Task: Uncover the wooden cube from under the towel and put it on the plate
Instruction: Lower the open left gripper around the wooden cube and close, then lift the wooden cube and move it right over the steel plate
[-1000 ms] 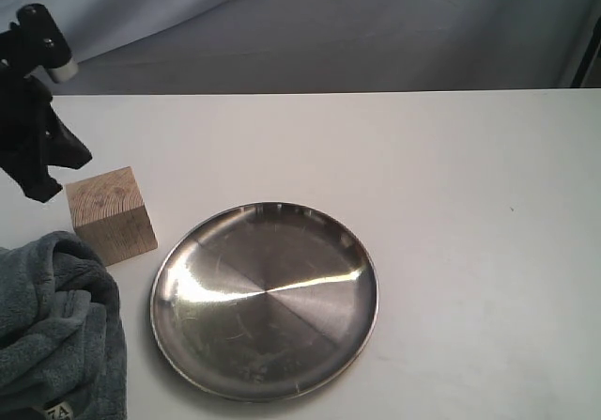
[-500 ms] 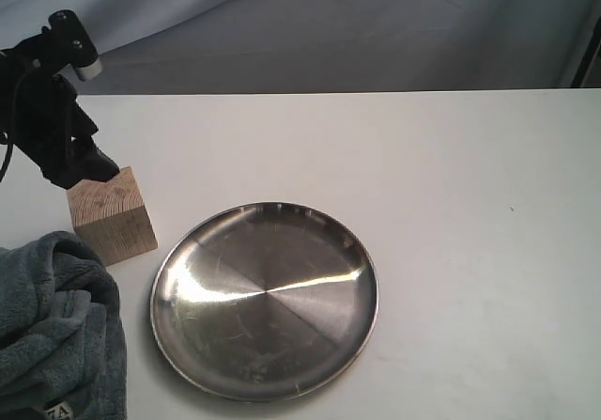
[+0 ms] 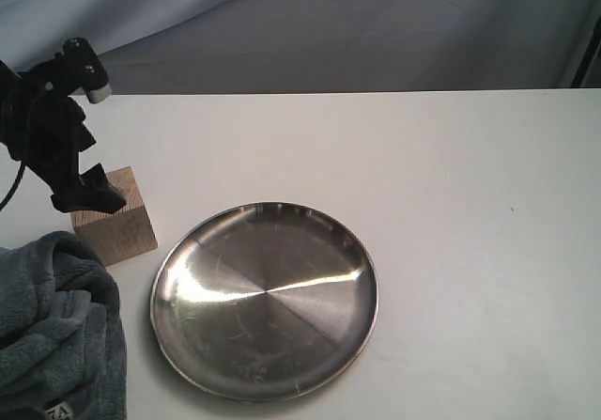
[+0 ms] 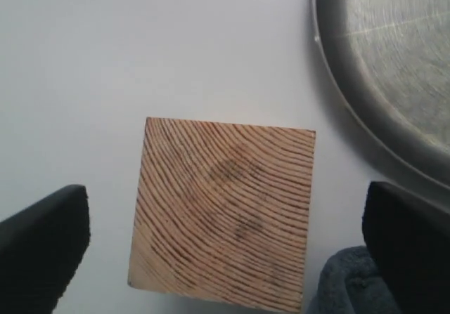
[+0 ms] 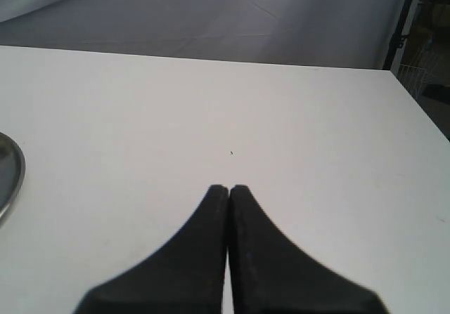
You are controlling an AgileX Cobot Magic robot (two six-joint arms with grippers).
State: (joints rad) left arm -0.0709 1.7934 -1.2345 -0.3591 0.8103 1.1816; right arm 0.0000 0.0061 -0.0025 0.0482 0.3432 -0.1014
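The wooden cube stands uncovered on the white table, just left of the steel plate. My left gripper hovers right over the cube's top, open. In the left wrist view the cube lies between the two black fingers, with table showing on either side, so the left gripper touches nothing. The blue-grey towel is heaped at the front left, beside the cube. My right gripper is shut and empty over bare table.
In the left wrist view the plate rim runs close by the cube, and a fold of the towel lies near one finger. A sliver of the plate's edge shows in the right wrist view. A grey backdrop hangs behind the table.
My left arm has moved right and down from beside the cube to just over its top. Its jaws have spread apart. Cube, towel and plate have not moved.
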